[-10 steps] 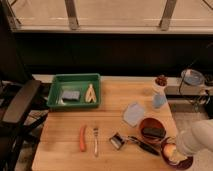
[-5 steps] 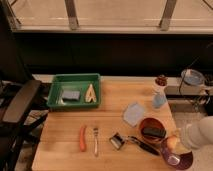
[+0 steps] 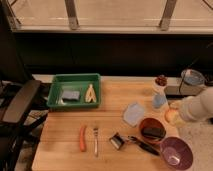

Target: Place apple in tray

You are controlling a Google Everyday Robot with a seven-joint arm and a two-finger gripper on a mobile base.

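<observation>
The apple (image 3: 171, 116), small and yellow-orange, is held at the end of my gripper (image 3: 175, 113), which reaches in from the right edge. It hangs above the table between the brown bowl (image 3: 151, 130) and a blue cup (image 3: 159, 101). The green tray (image 3: 75, 91) sits at the table's far left, well away from the gripper. In it lie a blue-grey sponge (image 3: 70, 95) and a pale yellow item (image 3: 90, 93).
A purple bowl (image 3: 176, 152) stands at the front right, below the gripper. A carrot (image 3: 82, 138), a fork (image 3: 95, 140), a peeler (image 3: 118, 141) and a blue cloth (image 3: 134, 114) lie mid-table. A black chair (image 3: 20, 102) stands left of the table.
My gripper has risen from the purple bowl with the apple in it and moved toward the back, to beside the brown bowl.
</observation>
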